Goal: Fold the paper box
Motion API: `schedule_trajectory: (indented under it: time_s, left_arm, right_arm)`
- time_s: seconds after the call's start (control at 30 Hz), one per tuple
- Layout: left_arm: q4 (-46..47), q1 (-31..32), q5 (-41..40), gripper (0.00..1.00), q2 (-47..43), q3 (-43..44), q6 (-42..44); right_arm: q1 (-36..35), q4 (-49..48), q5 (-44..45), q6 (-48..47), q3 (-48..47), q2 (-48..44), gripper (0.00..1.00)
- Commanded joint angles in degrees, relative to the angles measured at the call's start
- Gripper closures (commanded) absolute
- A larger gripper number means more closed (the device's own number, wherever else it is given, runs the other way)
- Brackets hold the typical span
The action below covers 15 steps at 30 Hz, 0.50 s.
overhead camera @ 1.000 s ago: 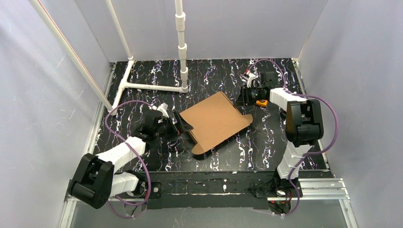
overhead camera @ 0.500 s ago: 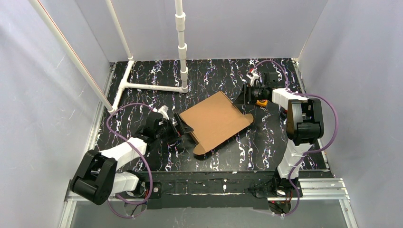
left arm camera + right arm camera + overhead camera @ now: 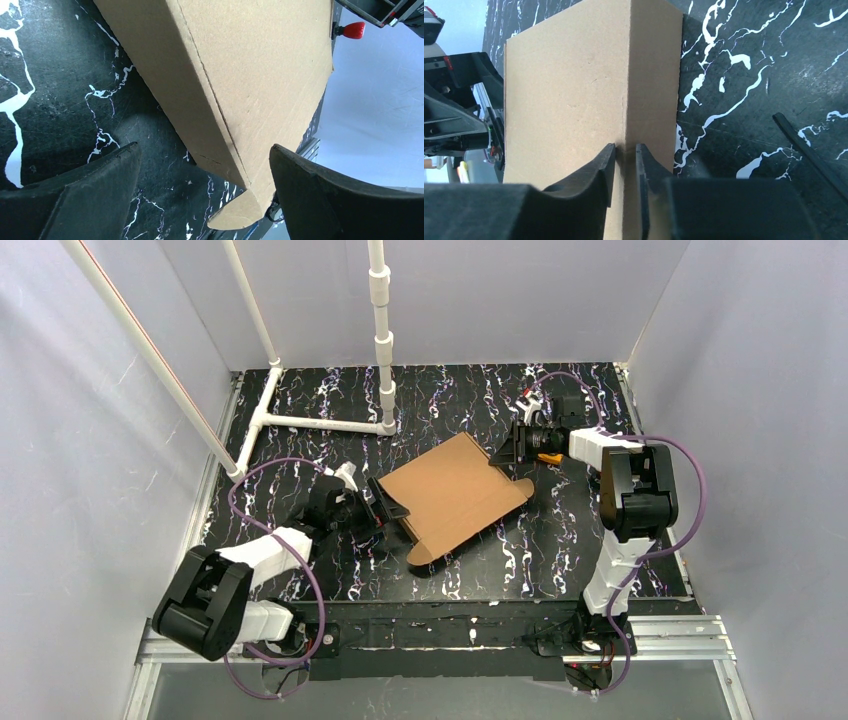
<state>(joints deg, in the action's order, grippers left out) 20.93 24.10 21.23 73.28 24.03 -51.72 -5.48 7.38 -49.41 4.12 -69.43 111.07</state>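
One paper box between tools: right tool closing on edge, left tool agape.

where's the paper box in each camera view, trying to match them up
Top external: the paper box lies near the centre of the table, turned at an angle.
Left wrist: it fills the upper middle of the picture, with one corner reaching down to the bottom edge.
Right wrist: it takes up the left and centre, running from top to bottom.
Shared landmark: the black table with white marbled veins shows in all three views.
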Motion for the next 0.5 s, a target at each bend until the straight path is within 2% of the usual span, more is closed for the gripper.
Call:
schedule_trajectory:
  time_s: [0.0,0.27,0.47]
  left_arm:
    - [2.4,-0.4,0.9,0.02,0.5,-1.0,-0.9]
    - [8.9,-0.5,2.1,0.02,3.3,-2.2,-4.5]
    - [12.9,-0.5,1.6,0.02,4.2,-2.4,-7.3]
  right_arm:
    - [1.1,-1.6,0.4,1.0,1.3,0.9,0.76]
    - [3.3,-3.0,0.0,3.1,2.7,2.1,0.91]
    - [4.3,-2.6,0.0,3.4,2.6,4.1,0.94]
